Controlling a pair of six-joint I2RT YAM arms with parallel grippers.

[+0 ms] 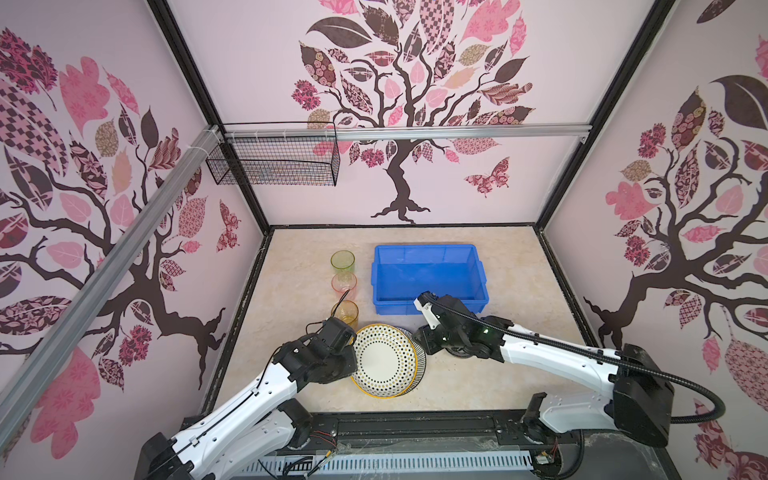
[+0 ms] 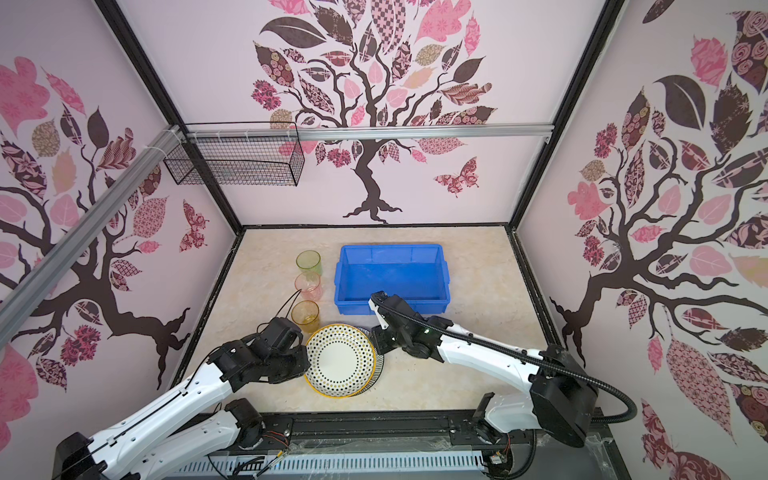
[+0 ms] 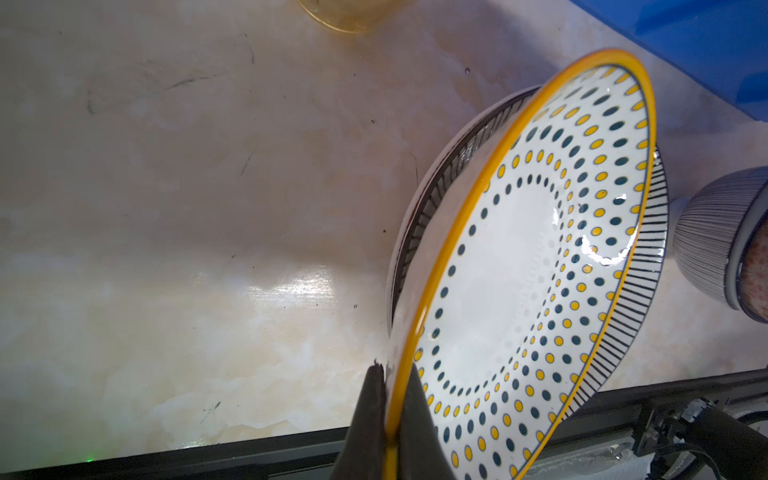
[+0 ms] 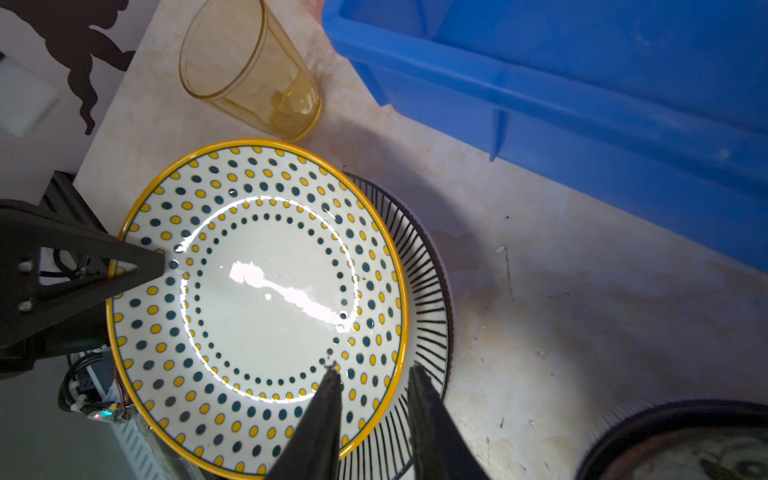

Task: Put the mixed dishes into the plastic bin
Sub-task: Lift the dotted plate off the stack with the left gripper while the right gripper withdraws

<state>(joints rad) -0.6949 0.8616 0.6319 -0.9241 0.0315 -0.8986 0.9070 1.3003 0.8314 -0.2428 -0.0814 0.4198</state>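
Observation:
A white plate with blue and yellow dots [image 1: 384,359] [image 4: 266,291] lies on a black-striped plate [image 1: 420,360] [image 4: 428,299] near the table's front. My left gripper [image 3: 392,370] [image 1: 353,345] is shut on the dotted plate's yellow rim on the left, and that side is tilted up off the striped plate [image 3: 432,195]. My right gripper [image 4: 374,370] is open and straddles the dotted plate's right rim, one finger over each plate. The blue plastic bin [image 1: 428,249] [image 4: 540,104] stands empty behind the plates.
Green [image 1: 343,262], pink [image 1: 344,284] and amber [image 1: 345,311] tumblers stand in a row left of the bin. A striped bowl [image 4: 673,440] [image 3: 715,241] sits under my right arm. A black wire basket [image 1: 274,160] hangs on the back wall.

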